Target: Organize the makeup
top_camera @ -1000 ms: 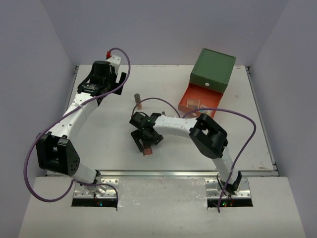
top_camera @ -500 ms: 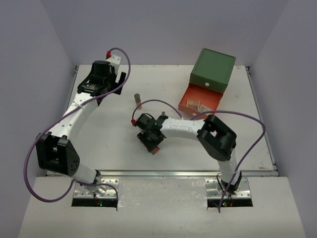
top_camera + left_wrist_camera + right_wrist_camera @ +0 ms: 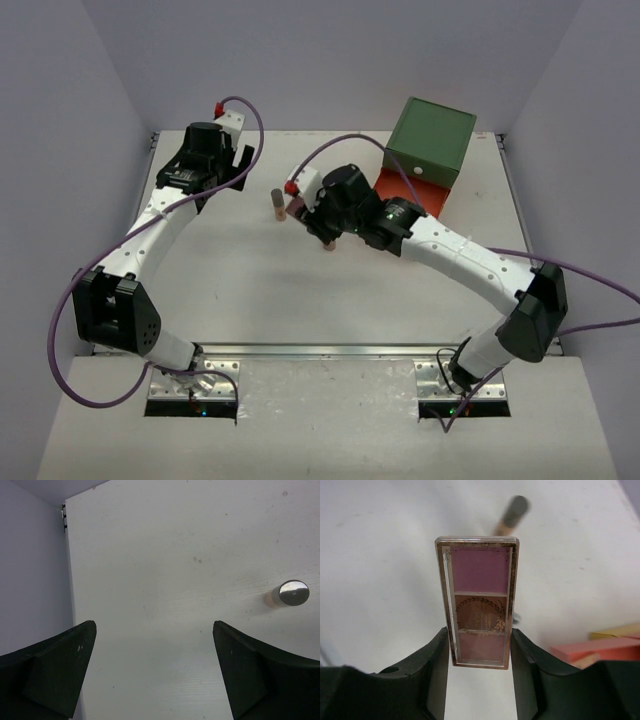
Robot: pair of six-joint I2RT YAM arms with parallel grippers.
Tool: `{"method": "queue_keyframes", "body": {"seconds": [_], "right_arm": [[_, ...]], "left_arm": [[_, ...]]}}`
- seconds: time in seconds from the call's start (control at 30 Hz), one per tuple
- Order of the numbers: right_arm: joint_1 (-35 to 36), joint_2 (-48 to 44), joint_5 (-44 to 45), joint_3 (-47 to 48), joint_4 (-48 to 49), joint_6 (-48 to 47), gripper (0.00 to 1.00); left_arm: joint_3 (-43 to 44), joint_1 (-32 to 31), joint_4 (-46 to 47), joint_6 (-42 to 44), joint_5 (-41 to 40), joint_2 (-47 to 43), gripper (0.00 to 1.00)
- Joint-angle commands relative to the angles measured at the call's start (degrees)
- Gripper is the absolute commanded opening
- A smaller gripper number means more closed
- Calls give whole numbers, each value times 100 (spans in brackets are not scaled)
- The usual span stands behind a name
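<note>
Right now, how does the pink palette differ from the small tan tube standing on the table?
Shape: the pink palette is flat and rectangular, with pink and brown pans; the tan tube is a slim cylinder. State: the palette is clamped in the right gripper; the tube stands free, upright on the table, touched by nothing. Both are small makeup pieces, not yet in the orange drawer.

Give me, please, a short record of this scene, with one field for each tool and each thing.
left tool: open, empty, over the table
right tool: shut on the palette
palette: pink and brown, gripped at its near end, held above the table
tube: upright on the table, apart from both tools
green box: far right of the table, orange drawer pulled out
</note>
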Motion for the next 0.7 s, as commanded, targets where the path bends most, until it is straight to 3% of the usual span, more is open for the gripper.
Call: {"method": "queue_keyframes", "body": {"seconds": [0.0, 0.13, 0.27, 0.67], "right_arm": [[-859, -110, 914, 164, 7, -934, 0], [-1838, 134, 1577, 185, 7, -1712, 0], [-2273, 440, 1962, 103, 7, -2204, 0], [-2751, 1024, 1624, -82, 7, -2711, 14]], "left_arm": [[2, 2, 257, 44, -39, -212, 100], [9, 10, 257, 9, -12, -222, 100], [-22, 2, 236, 20, -28, -256, 100], [-69, 3, 240, 98, -120, -300, 100]]}}
